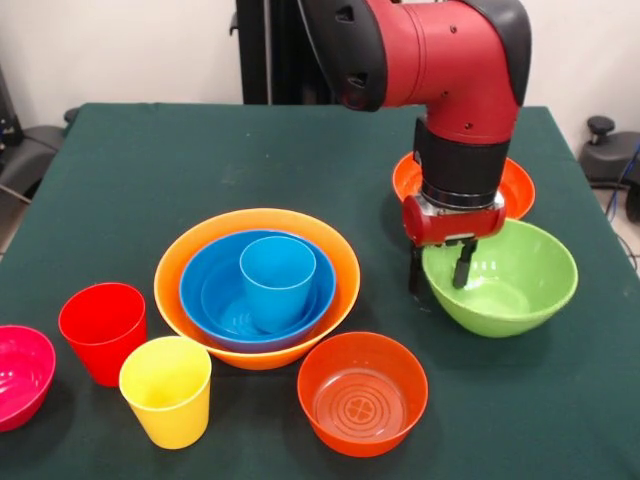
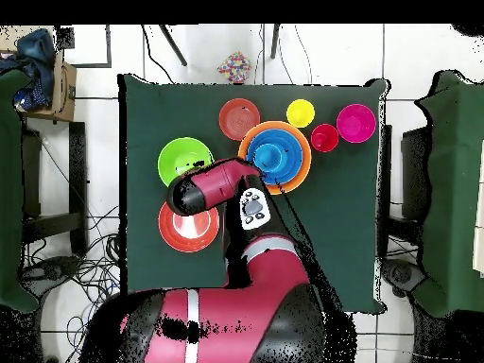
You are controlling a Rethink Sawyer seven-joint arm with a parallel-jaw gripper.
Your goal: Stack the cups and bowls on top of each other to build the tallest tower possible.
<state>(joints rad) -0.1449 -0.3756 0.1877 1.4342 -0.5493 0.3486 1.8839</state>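
My gripper (image 1: 438,270) is open, with one finger outside and one inside the near-left rim of the lime green bowl (image 1: 510,285), which rests on the table. The tower stands left of it: the pale orange bowl (image 1: 330,250) holds the blue bowl (image 1: 205,275) and the light blue cup (image 1: 277,275). The red cup (image 1: 102,330) and yellow cup (image 1: 167,388) stand at the front left, upright. In the overhead view the arm hides the gripper beside the green bowl (image 2: 184,159).
A red-orange bowl (image 1: 362,392) sits at the table's front, another (image 1: 515,185) behind the green bowl. The magenta-pink bowl (image 1: 20,372) is at the left edge. The arm hangs over the table's right half.
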